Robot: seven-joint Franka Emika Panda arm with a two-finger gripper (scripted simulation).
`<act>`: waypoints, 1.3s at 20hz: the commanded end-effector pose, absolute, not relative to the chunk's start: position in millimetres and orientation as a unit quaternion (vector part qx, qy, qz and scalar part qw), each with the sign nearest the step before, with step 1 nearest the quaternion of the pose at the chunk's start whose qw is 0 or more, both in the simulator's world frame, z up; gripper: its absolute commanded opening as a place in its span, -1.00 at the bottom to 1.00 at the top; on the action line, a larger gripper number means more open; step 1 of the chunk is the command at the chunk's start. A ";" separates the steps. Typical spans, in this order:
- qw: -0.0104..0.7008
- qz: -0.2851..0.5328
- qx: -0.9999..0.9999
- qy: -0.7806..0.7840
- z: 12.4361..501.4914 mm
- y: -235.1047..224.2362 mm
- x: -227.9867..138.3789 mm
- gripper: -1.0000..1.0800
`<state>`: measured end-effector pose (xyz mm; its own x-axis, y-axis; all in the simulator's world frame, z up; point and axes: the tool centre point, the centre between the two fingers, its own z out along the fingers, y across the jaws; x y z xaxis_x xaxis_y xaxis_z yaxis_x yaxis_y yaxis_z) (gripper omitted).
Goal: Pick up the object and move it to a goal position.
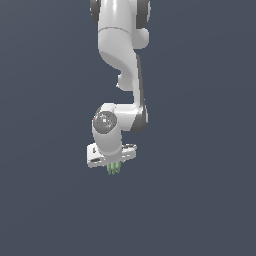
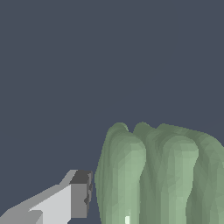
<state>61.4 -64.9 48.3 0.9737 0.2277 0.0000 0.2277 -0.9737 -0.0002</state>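
Green ribbed object [image 1: 114, 169] | directly under white gripper [image 1: 115, 166] | gripper pinching it, one finger [image 2: 78, 199] alongside

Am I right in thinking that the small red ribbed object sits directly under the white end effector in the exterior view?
Not quite: the object is pale green, not red. It does sit directly under the white end effector in the exterior view, and the wrist view shows its green ridges close up.

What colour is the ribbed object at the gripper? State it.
Pale green, with vertical ridges; the object shows best in the wrist view.
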 end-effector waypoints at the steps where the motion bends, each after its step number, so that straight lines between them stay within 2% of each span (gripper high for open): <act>1: 0.000 0.000 -0.993 -0.115 48.3 -65.1 61.3 -1.00; 10: 0.000 0.000 -0.993 -0.115 54.3 -29.1 66.2 -1.00; 26: 0.000 0.000 -0.993 -0.114 82.5 141.6 93.9 -1.00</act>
